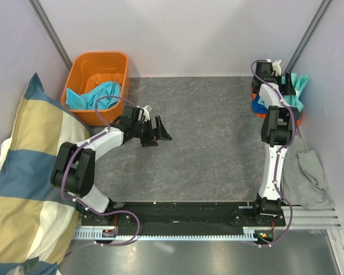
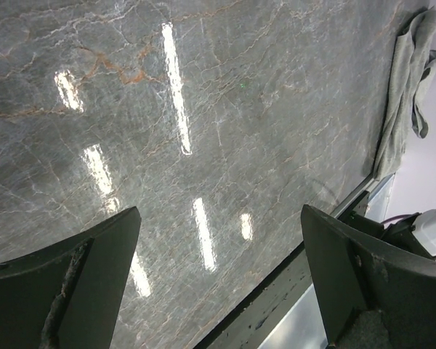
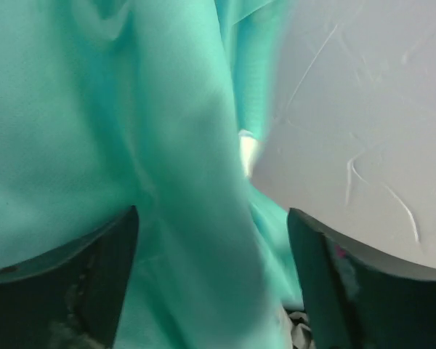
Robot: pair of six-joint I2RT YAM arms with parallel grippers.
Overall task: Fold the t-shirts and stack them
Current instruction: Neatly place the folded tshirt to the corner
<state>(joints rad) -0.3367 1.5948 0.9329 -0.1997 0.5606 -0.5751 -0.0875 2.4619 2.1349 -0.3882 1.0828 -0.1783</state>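
A mint-teal t-shirt [image 1: 298, 86] lies on a pile at the far right wall. Royal blue [image 1: 257, 103] and orange [image 1: 256, 110] t-shirt edges show beneath it. My right gripper [image 1: 273, 71] hovers over that pile. In the right wrist view its jaws are wide apart [image 3: 212, 214], with mint-teal t-shirt [image 3: 94, 131] spread between and below them; neither finger presses the fabric. A turquoise t-shirt [image 1: 100, 94] lies crumpled in the orange basket [image 1: 80, 66]. My left gripper [image 1: 157, 136] is open above the bare grey tabletop [image 2: 219, 211], holding nothing.
A big blue-and-cream striped pillow [image 1: 28, 172] fills the left side. A grey cloth [image 1: 312, 172] lies at the right edge, also seen in the left wrist view [image 2: 407, 87]. White walls close in at the back and right. The arms' mounting rail [image 1: 183, 220] runs along the near edge.
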